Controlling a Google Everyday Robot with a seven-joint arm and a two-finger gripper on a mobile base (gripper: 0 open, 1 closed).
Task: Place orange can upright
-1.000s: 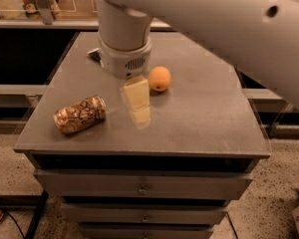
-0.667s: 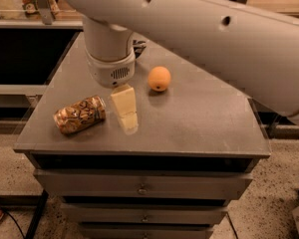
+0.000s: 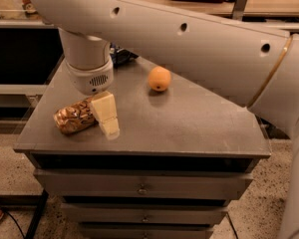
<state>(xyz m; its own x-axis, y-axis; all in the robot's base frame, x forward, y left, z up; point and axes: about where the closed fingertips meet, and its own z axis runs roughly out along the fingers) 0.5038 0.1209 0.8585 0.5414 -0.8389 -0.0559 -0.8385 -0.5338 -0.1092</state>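
The orange can (image 3: 74, 117), orange-tan with a cream and brown swirly pattern, lies on its side near the front left of the grey cabinet top (image 3: 189, 123). My gripper (image 3: 107, 119) hangs from the white arm just right of the can. Its cream fingers (image 3: 104, 111) point down and overlap the can's right end. I cannot tell whether they touch the can.
A round orange fruit (image 3: 159, 78) sits at the back middle of the top. A dark blue shiny bag (image 3: 120, 55) shows partly behind the arm at the back left. The cabinet has drawers (image 3: 139, 188) below. Shelves stand behind.
The arm and gripper have moved left toward the can, from the middle of the top to right beside the can's right end. The can and the fruit have not moved.
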